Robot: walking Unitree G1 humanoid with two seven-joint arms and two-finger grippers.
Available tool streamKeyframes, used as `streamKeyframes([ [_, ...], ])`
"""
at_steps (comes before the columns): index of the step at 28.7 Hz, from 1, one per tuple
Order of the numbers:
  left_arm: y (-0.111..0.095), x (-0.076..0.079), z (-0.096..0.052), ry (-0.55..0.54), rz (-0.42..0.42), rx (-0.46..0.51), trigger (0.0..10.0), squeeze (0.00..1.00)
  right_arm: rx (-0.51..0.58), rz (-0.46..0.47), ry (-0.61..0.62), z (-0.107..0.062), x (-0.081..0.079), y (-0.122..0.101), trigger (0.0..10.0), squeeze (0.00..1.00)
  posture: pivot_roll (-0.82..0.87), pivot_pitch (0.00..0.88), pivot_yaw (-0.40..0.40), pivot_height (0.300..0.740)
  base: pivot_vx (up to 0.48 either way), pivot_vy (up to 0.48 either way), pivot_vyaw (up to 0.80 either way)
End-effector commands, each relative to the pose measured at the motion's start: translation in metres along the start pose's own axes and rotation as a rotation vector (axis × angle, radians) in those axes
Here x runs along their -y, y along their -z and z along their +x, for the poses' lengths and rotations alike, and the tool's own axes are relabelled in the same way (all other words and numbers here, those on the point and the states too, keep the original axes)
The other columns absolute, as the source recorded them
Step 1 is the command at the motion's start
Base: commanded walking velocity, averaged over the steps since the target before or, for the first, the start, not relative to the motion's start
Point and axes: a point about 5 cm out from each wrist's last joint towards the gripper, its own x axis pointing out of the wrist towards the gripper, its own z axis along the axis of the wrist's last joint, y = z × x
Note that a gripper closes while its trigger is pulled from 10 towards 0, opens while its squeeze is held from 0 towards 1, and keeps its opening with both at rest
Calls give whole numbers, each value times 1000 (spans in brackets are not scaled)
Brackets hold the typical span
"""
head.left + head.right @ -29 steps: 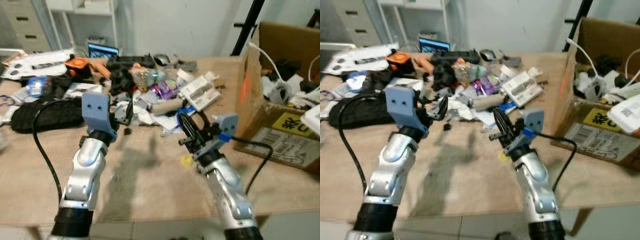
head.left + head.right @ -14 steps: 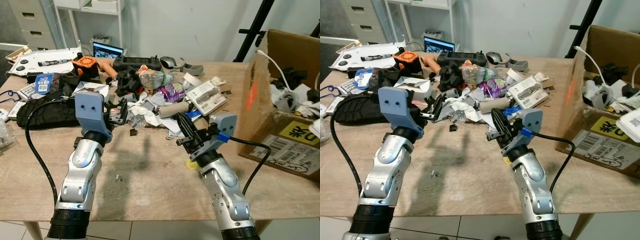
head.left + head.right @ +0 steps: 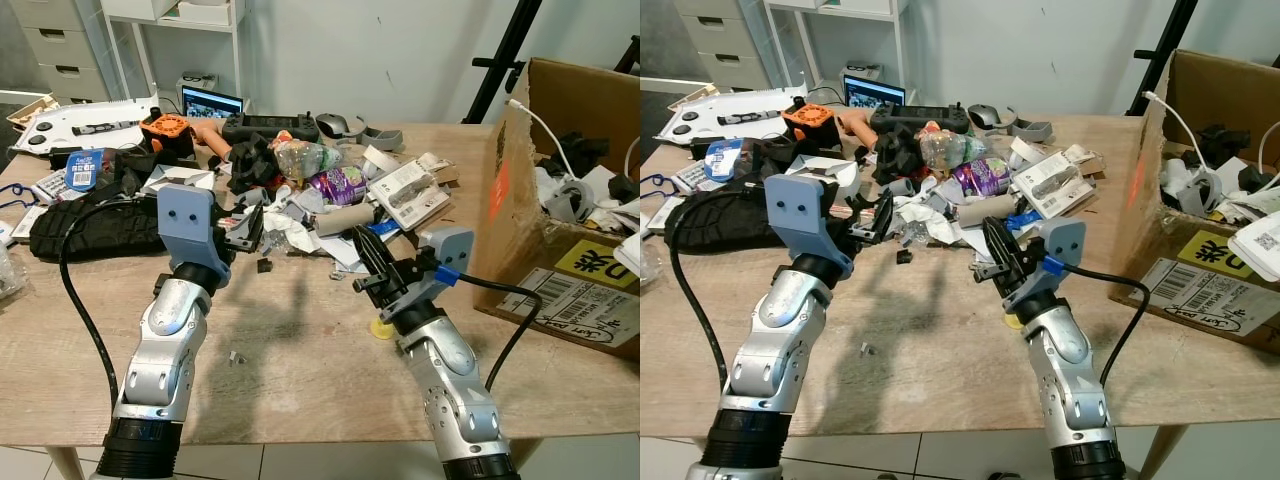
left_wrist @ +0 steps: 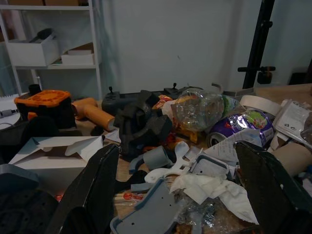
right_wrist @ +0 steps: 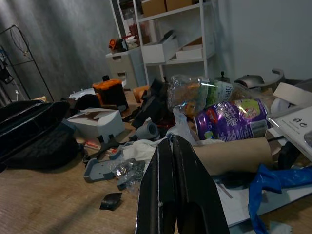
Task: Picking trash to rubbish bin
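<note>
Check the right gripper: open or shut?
Shut. In the right wrist view the right gripper shows its two black fingers pressed together with nothing between them.

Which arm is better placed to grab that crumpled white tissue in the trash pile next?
Left, probably. The left gripper has its jaws wide open and looks straight at the crumpled white tissue close ahead. The right gripper has its jaws shut and points nearer the brown cardboard tube.
</note>
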Motion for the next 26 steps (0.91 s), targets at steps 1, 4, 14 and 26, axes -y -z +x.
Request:
streamKeyframes([
  [1,2,0,0,10,-15,-21,10000,0,-16,7,14,-3,1,3,10000,0,39,162,-2,740,0,0,0],
  [4,2,1,0,23,-20,-23,10000,0,-14,7,20,-4,2,3,10000,0,38,143,0,740,0,136,0],
  [14,1,0,-1,27,5,-18,10000,0,-19,8,16,-4,1,4,10000,0,40,156,0,740,0,171,0],
  [26,-1,5,-3,69,42,-3,10000,0,-20,12,20,-6,0,4,10000,0,42,179,-1,740,0,0,0],
])
